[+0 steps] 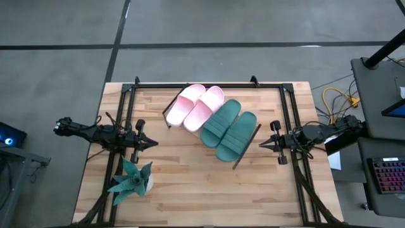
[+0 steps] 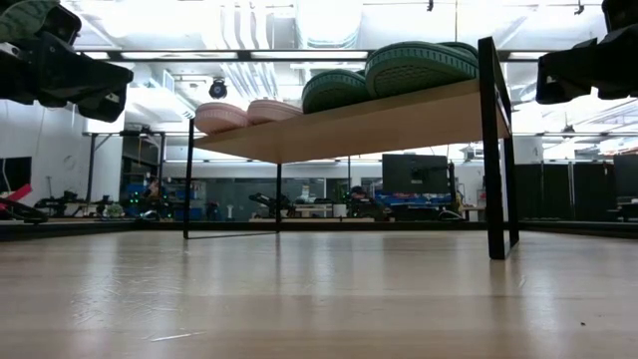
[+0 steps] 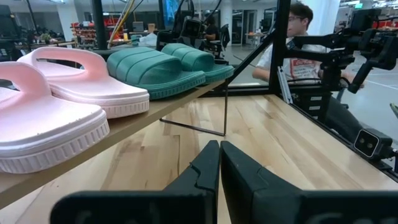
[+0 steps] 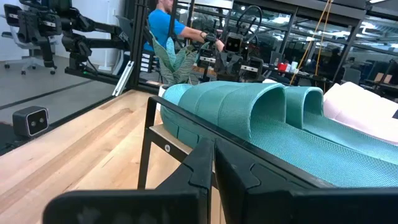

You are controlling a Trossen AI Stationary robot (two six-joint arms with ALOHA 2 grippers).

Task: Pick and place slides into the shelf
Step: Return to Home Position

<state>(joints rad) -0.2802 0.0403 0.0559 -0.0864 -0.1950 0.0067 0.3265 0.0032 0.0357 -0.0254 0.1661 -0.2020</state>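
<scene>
All four slides sit side by side on the shelf [image 2: 349, 125], which runs on a diagonal across the upper middle of the high view. The outer pink slide [image 1: 183, 105] is at the row's upper-left end, with the inner pink slide [image 1: 206, 107] touching it. Next come the inner green slide [image 1: 221, 120] and the outer green slide [image 1: 238, 135] at the lower-right end. From above the slides cover almost all of the board (only thin black wire legs poke out at each end). In the low view the soles rest flat on the light wood.

The left gripper [image 1: 152, 144] hovers at the left of centre in the high view, apart from the shelf, with its fingers pressed together and nothing between them. The right gripper [image 1: 262, 144] mirrors it at the right of centre, just off the shelf's lower-right end, likewise pinched together and empty.

A green toy plant [image 1: 131, 180] stands on the table [image 1: 190, 190] at the lower left. Beyond the table edge, a seated person [image 3: 298, 37] shows in the left wrist view.
</scene>
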